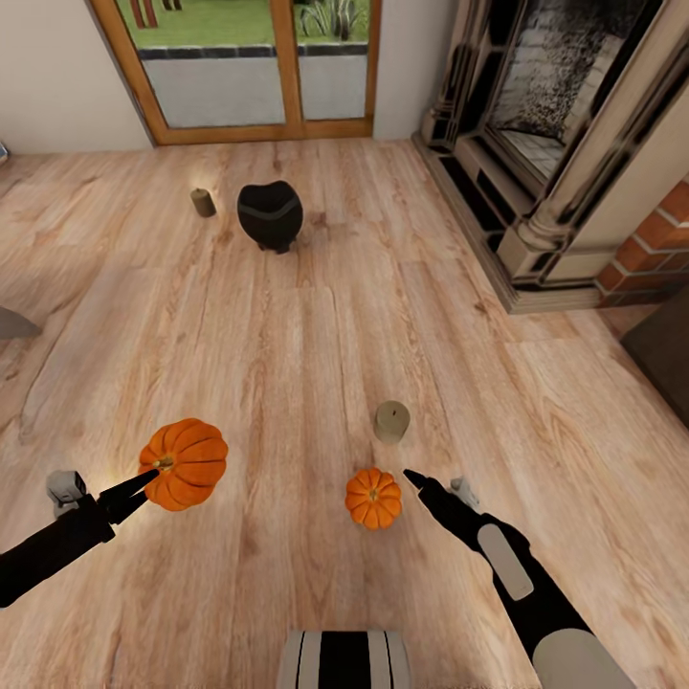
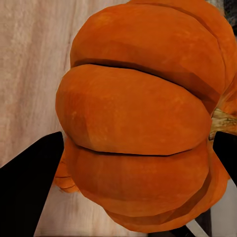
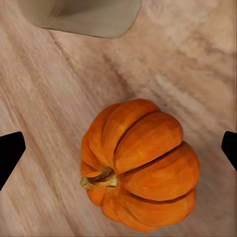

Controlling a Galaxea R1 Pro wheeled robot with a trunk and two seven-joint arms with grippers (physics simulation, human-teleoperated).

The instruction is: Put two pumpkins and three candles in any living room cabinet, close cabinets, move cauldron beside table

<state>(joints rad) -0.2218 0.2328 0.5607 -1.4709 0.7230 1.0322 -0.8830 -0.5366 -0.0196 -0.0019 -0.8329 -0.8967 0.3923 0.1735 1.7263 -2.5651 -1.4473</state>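
The left gripper [image 1: 148, 476] clasps one pumpkin [image 1: 185, 463], its dark fingers [image 2: 27, 185] flanking the ribbed orange body, which blocks most of the left wrist view. The second pumpkin [image 1: 373, 498] lies on the plank floor [image 1: 316, 344] just beside the right gripper [image 1: 413, 476], whose fingertips [image 3: 10, 155] are spread wide, cut off at the frame edges, with the pumpkin [image 3: 140, 173] between them but untouched. A candle [image 1: 391, 421] stands just beyond it, cropped in the right wrist view. The cauldron [image 1: 270, 216] sits well away near the glass doors [image 1: 254, 67], its inside hidden, another candle [image 1: 202, 202] beside it. The fireplace [image 1: 565, 134] is partly cut off.
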